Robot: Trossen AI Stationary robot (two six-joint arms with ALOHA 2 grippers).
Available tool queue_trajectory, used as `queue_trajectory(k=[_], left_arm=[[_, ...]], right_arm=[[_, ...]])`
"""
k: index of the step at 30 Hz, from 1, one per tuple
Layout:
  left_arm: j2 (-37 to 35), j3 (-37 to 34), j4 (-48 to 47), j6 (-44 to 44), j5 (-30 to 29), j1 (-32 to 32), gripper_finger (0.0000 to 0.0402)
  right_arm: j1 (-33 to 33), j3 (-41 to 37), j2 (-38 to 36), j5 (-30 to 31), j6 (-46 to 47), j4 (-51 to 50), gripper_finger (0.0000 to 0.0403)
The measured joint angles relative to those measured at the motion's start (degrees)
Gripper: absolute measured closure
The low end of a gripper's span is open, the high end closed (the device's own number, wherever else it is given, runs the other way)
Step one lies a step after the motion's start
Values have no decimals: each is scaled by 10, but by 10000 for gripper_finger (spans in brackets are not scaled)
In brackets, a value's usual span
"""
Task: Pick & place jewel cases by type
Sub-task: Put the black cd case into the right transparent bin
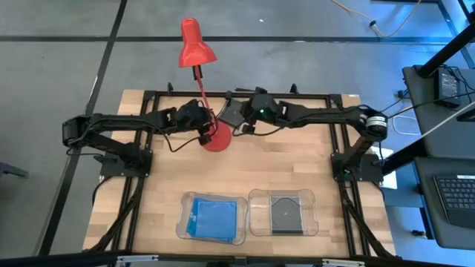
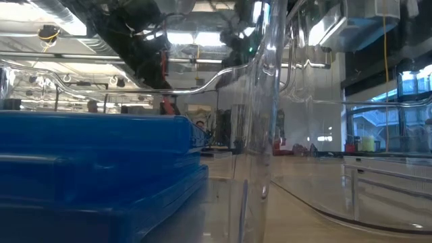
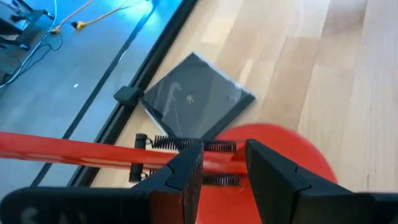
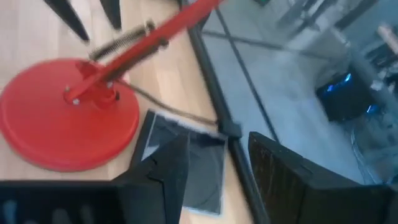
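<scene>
One dark grey jewel case (image 1: 231, 111) lies flat at the table's far edge, just right of the red lamp's base (image 1: 215, 139). My right gripper (image 4: 219, 140) is open and hovers over this dark case (image 4: 186, 165), one finger on either side of its far edge. My left gripper (image 3: 225, 149) is open above the lamp's base (image 3: 280, 152), and the lamp's arm (image 3: 81, 149) runs behind its fingers; the dark case (image 3: 196, 102) lies beyond. Blue cases (image 1: 213, 217) are stacked in the near left clear tray. A dark case (image 1: 283, 213) sits in the near right tray.
The red lamp's arm (image 1: 200, 85) slants up from the base toward the far edge, between the two grippers (image 1: 204, 126) (image 1: 243, 113). A black metal frame (image 1: 297, 95) borders the far edge beside the case. Bare wood (image 1: 274, 163) lies between the lamp and the trays (image 1: 256, 215).
</scene>
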Motion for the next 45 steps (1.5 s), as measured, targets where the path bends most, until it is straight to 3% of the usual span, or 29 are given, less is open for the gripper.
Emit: queue_trajectory(k=[5,11,15,19,22,45], left_arm=[[0,0,14,-30,0,0,284],[0,0,12,-7,0,0,284],[0,0,12,5,-2,0,284],[0,0,12,6,-1,0,284],[0,0,12,6,-2,0,284],[0,0,20,9,0,0,284]], right_arm=[[0,0,41,29,10,5,210],[0,0,65,30,29,-10,201],[0,0,82,-13,40,-9,201],[-16,0,96,-99,149,16,201],[-37,0,107,-139,163,15,201],[-73,0,162,-149,193,36,201]])
